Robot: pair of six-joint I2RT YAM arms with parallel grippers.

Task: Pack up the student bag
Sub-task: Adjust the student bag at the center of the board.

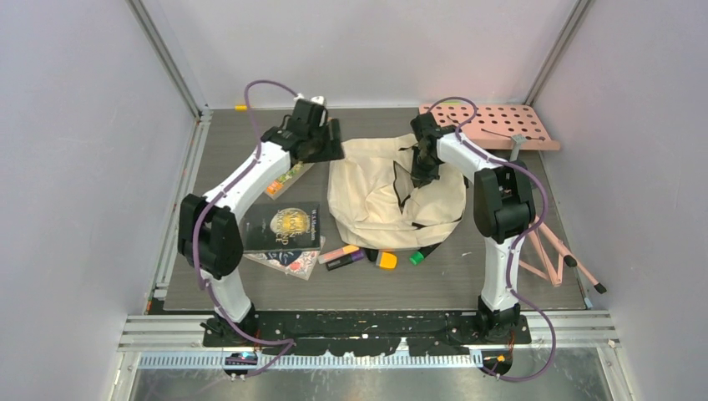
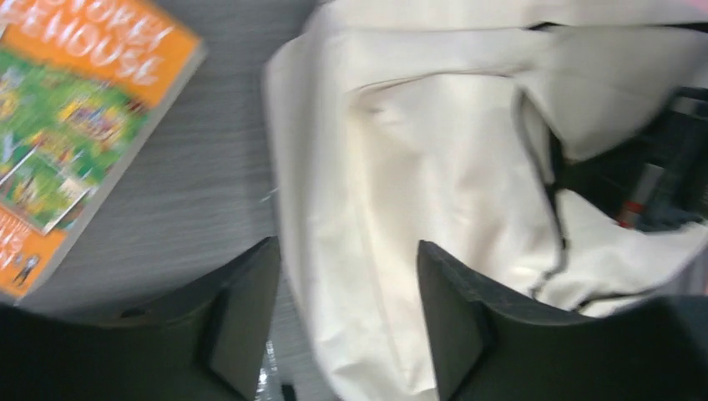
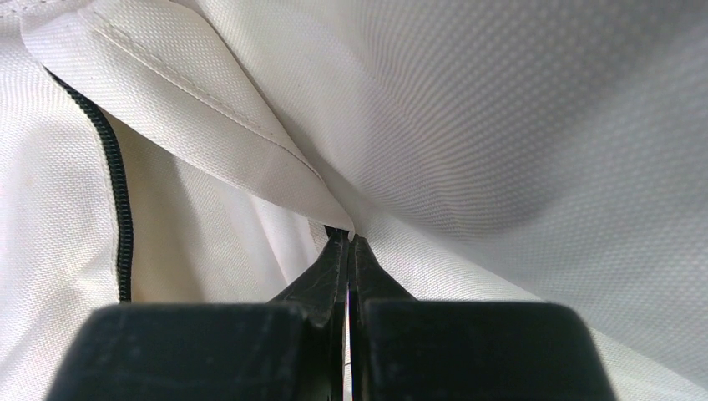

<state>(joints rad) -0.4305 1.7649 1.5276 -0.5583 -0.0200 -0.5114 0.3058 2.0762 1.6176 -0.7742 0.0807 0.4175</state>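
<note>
The student bag [image 1: 376,196] is a cream fabric backpack with black zippers, lying in the middle of the table with its mouth partly open. My left gripper [image 1: 327,144] hovers at the bag's back left edge. In the left wrist view it [image 2: 346,288] is open, with the bag's cream edge [image 2: 401,167] between the fingers and not pinched. My right gripper [image 1: 422,174] is over the bag's opening. In the right wrist view it [image 3: 347,240] is shut on a fold of the bag's fabric [image 3: 250,142] beside a black zipper [image 3: 117,184].
An orange picture book [image 2: 67,125] lies left of the bag, under the left arm [image 1: 288,177]. A dark book [image 1: 280,225] lies on another book at the front left. Several highlighters [image 1: 344,256] lie before the bag. A pink perforated board [image 1: 493,125] stands at the back right, pink rods [image 1: 559,255] at the right.
</note>
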